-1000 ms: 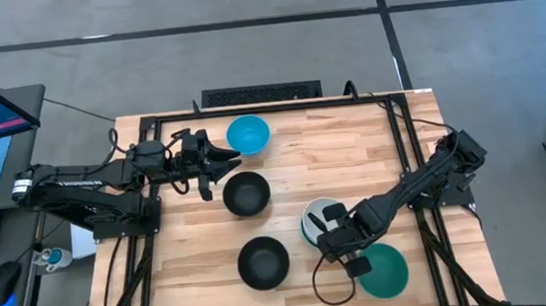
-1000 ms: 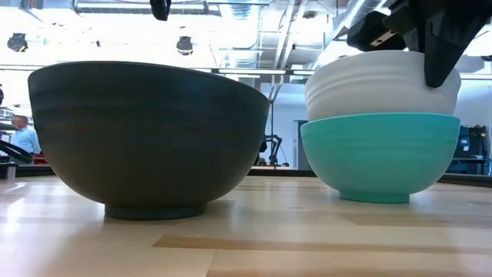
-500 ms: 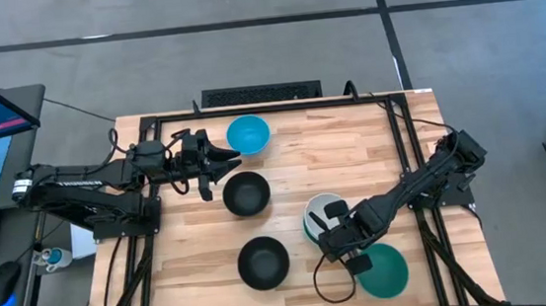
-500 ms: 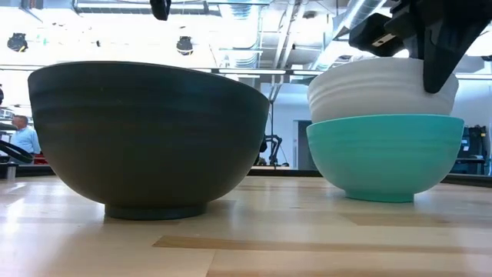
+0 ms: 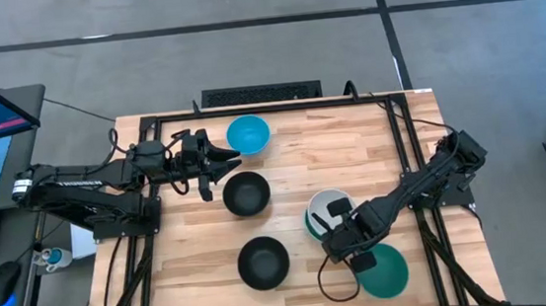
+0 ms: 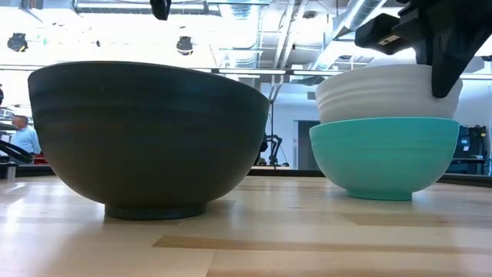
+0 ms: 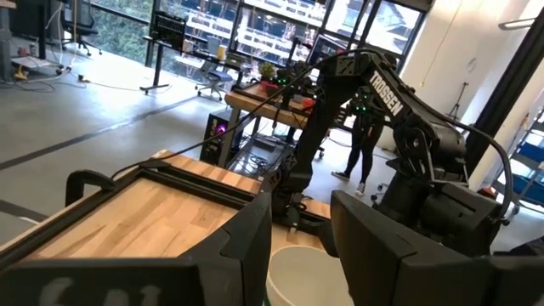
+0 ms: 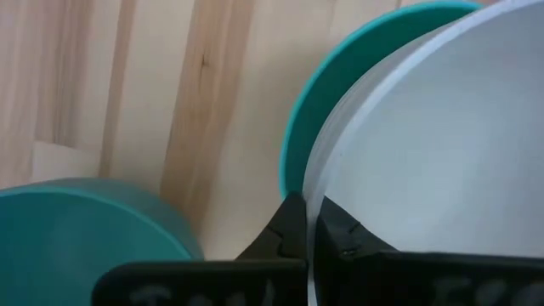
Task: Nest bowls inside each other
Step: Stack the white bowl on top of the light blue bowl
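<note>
The white bowl (image 5: 326,211) sits between the black bowls and the teal green bowl (image 5: 382,271). My right gripper (image 5: 338,223) is shut on it. A teal-blue rim (image 8: 299,127) runs close around the white bowl's outside, so it seems to sit in another bowl. In the low view the white bowl (image 6: 388,91) sits in another teal bowl. One light blue bowl (image 5: 247,132) and two black bowls (image 5: 247,193) (image 5: 263,262) rest on their bases. My left gripper (image 5: 222,158) hovers open beside the blue bowl. My right gripper pinches the white bowl's rim (image 8: 313,200) on the side toward the teal green bowl, one finger (image 8: 340,234) inside and one (image 8: 291,223) outside. The fingers come from above, nearly straight down. Whether the outer teal-blue rim is also in the pinch, I cannot tell.
Black frame rails (image 5: 407,151) run along the table's left, right and far sides. Bare wood (image 5: 342,147) lies in the table's far right part. A person (image 6: 24,138) stands in the room beyond, far from the table.
My right gripper has carried the white bowl a short way toward the table's far side, and in the low view it has sunk slightly. The left arm and the other bowls have stayed put.
</note>
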You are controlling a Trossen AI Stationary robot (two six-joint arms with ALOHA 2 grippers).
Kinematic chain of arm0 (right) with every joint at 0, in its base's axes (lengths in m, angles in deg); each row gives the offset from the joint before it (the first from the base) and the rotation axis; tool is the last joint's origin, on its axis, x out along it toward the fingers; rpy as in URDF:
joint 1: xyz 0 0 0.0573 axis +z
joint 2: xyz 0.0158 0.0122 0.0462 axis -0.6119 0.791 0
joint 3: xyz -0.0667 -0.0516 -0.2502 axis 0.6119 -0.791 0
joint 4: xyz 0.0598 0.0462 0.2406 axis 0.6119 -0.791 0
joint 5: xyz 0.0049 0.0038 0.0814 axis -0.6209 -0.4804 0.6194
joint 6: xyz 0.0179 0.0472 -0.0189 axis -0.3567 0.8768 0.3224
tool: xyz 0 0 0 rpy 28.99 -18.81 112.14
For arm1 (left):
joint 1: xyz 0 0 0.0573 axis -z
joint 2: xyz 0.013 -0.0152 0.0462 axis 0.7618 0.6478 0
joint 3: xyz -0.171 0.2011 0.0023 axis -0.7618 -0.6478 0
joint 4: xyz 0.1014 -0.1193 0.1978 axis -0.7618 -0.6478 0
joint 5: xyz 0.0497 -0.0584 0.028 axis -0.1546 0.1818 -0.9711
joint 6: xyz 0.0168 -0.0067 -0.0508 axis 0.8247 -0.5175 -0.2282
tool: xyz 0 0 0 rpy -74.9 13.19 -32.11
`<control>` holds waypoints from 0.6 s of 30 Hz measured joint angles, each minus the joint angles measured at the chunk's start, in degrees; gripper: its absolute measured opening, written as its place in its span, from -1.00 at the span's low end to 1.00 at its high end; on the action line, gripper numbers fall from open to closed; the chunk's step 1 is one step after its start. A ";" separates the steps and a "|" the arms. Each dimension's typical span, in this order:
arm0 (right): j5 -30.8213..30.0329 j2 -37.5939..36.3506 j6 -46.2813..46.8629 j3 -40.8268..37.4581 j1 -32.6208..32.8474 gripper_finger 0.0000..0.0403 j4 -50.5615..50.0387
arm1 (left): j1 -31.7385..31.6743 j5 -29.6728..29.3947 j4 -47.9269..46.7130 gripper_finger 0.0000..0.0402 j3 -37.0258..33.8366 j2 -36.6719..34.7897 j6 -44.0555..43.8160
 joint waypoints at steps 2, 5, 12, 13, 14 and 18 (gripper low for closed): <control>-0.08 0.00 0.00 0.00 -0.10 -0.95 0.28 | 0.00 0.00 -0.01 -0.43 0.00 0.00 0.00; -0.09 0.02 0.00 0.00 -0.22 -0.92 0.69 | 0.00 0.00 0.00 -0.43 0.00 0.00 0.00; 0.14 0.02 -0.02 0.00 -1.07 -0.70 0.92 | 0.00 -0.01 0.00 -0.43 0.00 0.00 -0.07; 0.16 0.02 -0.04 0.00 -1.08 -0.69 1.05 | -0.02 0.00 -0.01 -0.43 0.00 0.02 -0.09; 0.15 0.02 -0.04 0.00 -1.08 -0.68 1.25 | 0.00 0.00 0.01 -0.43 0.00 0.01 -0.11; 0.29 0.02 -0.04 0.00 -1.08 -0.68 1.70 | -0.02 0.00 -0.01 -0.43 0.00 -0.01 -0.15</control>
